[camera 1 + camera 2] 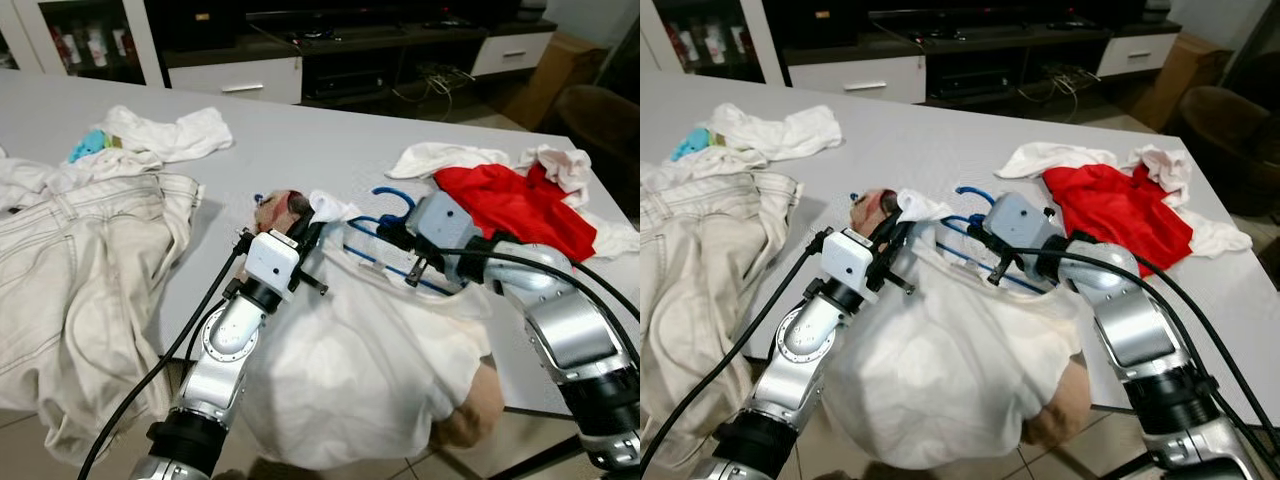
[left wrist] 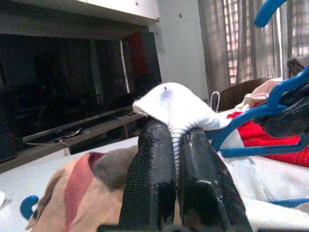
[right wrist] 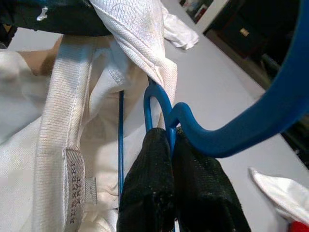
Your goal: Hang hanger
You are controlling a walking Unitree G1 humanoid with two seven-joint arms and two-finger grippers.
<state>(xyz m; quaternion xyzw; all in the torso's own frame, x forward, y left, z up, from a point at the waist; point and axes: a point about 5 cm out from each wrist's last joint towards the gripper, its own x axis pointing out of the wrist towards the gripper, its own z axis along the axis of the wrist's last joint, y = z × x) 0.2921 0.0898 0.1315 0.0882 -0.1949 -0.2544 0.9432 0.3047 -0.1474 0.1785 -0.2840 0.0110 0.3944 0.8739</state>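
On the left of the grey table [image 1: 330,140] lie cream cotton trousers [image 1: 90,260], draping over the near edge. Next, the left gripper [image 2: 175,145] pinches a fold of the white ribbed collar of the white cotton shirt [image 1: 350,360]; its fingers press together on the cloth. The shirt is soft and limp and, by my reading, will sag and slide unless the collar is held taut. It hangs half off the table's near edge, so weight pulls it floorward. Just right, the blue plastic hanger [image 1: 385,235] lies partly inside the neck opening, its hook toward the table's middle. The right gripper [image 3: 169,159] clamps the hanger's thin bar near the hook's base; it looks light, stiff and somewhat slick. Further right sits a crumpled red garment [image 1: 515,205], close by. Open tabletop lies beyond, toward the far edge.
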